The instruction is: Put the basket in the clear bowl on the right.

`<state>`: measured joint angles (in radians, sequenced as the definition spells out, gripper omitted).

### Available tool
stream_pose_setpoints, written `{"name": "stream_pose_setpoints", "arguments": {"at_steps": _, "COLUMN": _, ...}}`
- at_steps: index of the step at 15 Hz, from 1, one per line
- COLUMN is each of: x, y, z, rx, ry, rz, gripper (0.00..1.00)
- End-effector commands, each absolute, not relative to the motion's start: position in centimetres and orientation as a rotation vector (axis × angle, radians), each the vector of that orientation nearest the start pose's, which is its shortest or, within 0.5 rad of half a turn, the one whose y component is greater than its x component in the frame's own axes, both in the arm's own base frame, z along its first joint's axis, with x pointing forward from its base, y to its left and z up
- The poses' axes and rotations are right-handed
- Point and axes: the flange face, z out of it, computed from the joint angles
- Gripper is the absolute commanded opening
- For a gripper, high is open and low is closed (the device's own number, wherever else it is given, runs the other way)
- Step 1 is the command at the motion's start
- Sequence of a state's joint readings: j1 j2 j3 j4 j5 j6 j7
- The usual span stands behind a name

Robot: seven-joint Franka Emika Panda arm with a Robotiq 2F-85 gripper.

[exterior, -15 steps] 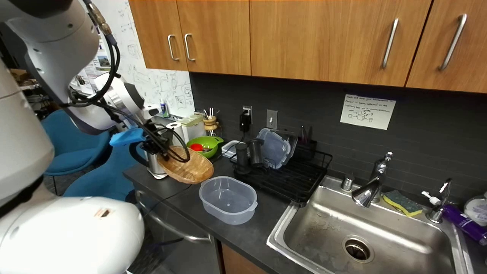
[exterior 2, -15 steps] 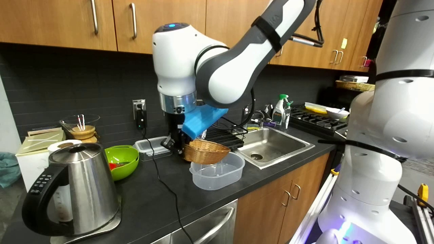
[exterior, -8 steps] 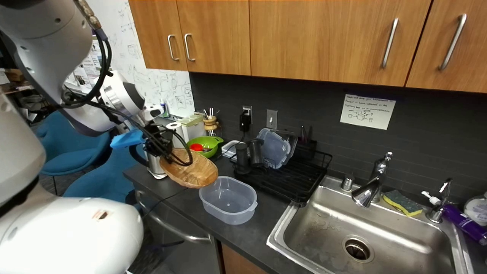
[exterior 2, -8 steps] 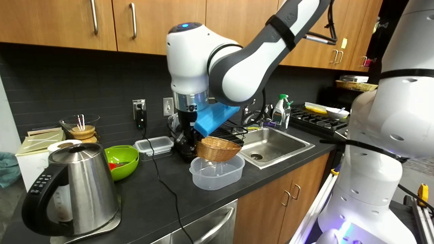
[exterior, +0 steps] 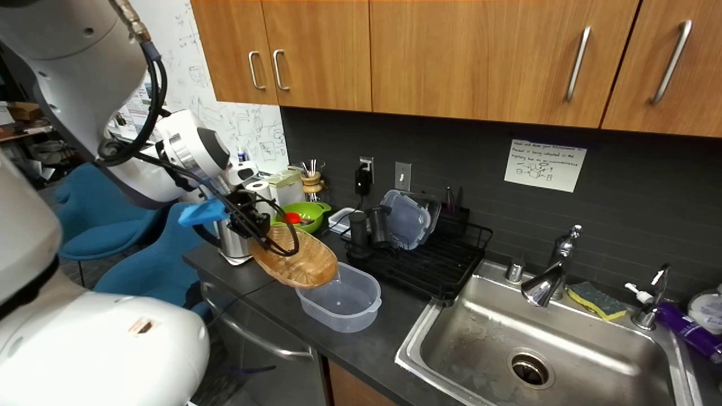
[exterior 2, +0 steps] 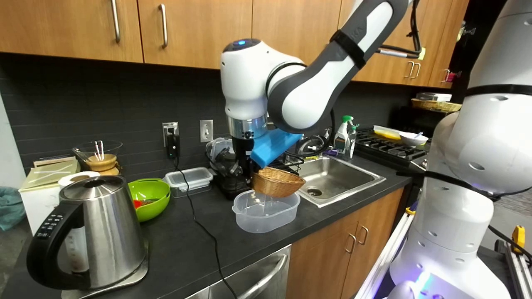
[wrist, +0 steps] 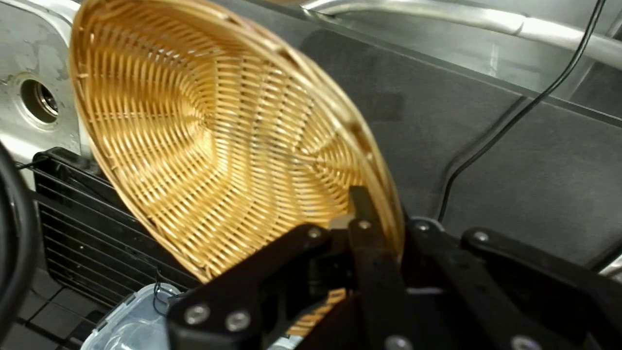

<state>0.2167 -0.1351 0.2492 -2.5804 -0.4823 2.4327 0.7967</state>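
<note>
Because the basket [exterior: 303, 266] blocks it, the clear bowl [exterior: 345, 304] is partly hidden.

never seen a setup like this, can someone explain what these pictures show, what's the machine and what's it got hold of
The white machine is a robot arm. The black claw at its end, the gripper, is pinching a woven basket by its rim. The wide kitchen views come from cameras standing outside the robot; the close-up comes from a camera on its wrist, looking into the basket. On the dark counter are a clear bowl, a metal kettle, a green bowl and a black dish rack, with a sink set into it. The basket is held up, tilted, close to the clear bowl but not resting in it.
</note>
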Motion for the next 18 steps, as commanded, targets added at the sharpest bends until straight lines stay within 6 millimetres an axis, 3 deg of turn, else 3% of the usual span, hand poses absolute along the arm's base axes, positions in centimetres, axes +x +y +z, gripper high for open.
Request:
{"name": "stream_pose_setpoints", "arguments": {"at_steps": 1, "x": 39.2, "y": 17.5, "z": 30.5, "rx": -3.409, "ry": -0.108, "rz": -0.41, "gripper": 0.02}}
{"name": "stream_pose_setpoints", "arguments": {"at_steps": 6, "x": 40.4, "y": 15.9, "z": 29.7, "rx": -3.366, "ry": -0.157, "rz": -0.471, "gripper": 0.02}}
{"name": "stream_pose_setpoints", "arguments": {"at_steps": 18, "x": 41.3, "y": 14.6, "z": 26.4, "rx": -3.311, "ry": -0.077, "rz": -0.259, "gripper": 0.02}}
